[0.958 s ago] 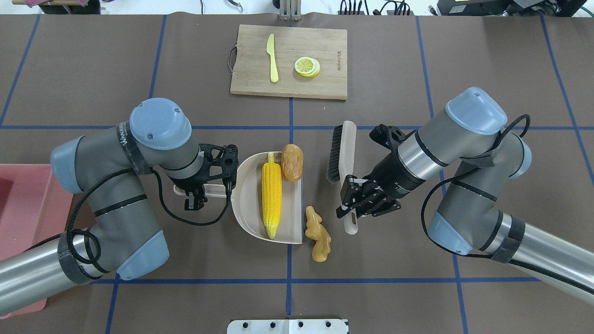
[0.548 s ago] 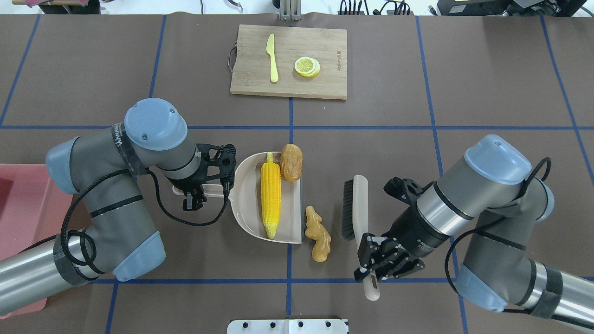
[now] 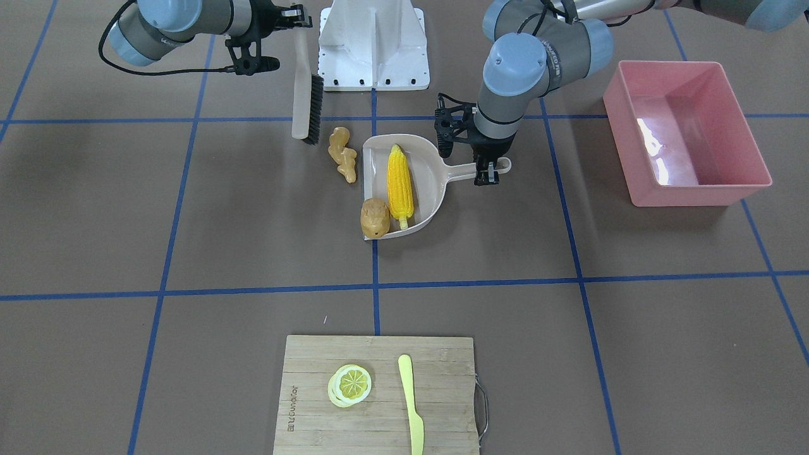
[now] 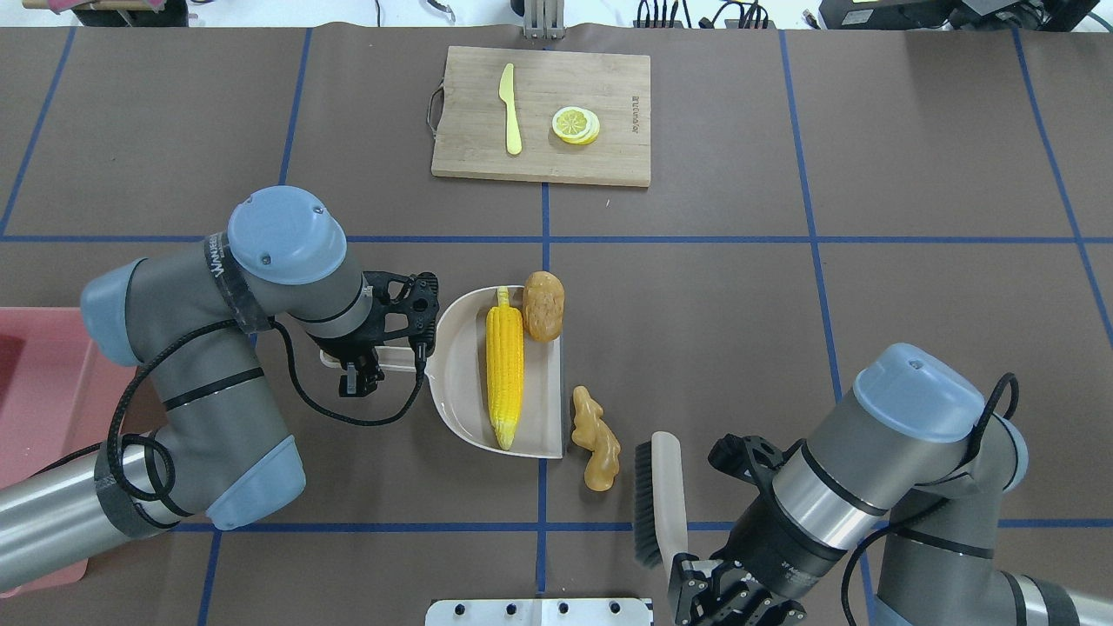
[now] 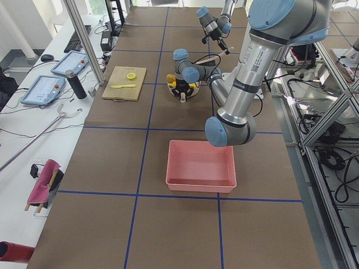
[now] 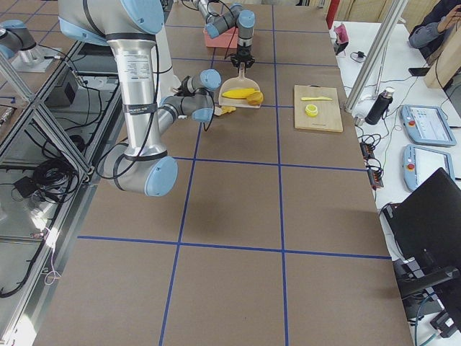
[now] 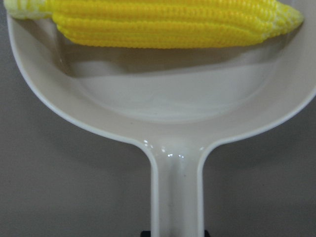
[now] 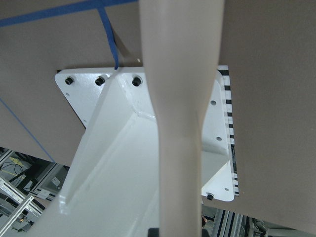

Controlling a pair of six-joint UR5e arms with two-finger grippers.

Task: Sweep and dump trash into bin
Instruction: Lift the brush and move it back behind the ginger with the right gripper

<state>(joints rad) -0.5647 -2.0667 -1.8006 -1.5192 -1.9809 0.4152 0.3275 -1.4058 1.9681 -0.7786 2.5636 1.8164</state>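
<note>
- The bin [image 3: 695, 193] stands at the far left of the overhead view, on the robot's left, well apart from the trash. Nothing shows inside it.
- The left gripper [image 4: 356, 365] is clamped on the handle of the beige dustpan [image 4: 461, 382]. The wrist camera shows the handle running straight back between its fingers. The pan lies flat on the table with its mouth facing right.
- The corn cob [image 4: 505, 374] lies lengthwise inside the pan, fully collected.
- The potato [image 4: 543, 306] sits at the far corner of the pan's mouth, straddling the lip, so it looks only half in.
- The ginger root [image 4: 596, 439] lies on the table just outside the mouth's near end. I cannot tell whether it touches the lip.
- The brush [image 4: 658, 496] stands just right of the ginger, nearer the robot, with its bristles turned toward the ginger.
- The right gripper [image 4: 700, 596] is closed around the brush's handle at the view's bottom edge.
- Step in hand, as I judge it: sweeping, with the brush lined up behind the ginger.
- The next move calls for a leftward stroke that drives the ginger over the lip while the left arm braces the pan. A second stroke should seat the potato before any lift toward the bin.
</note>
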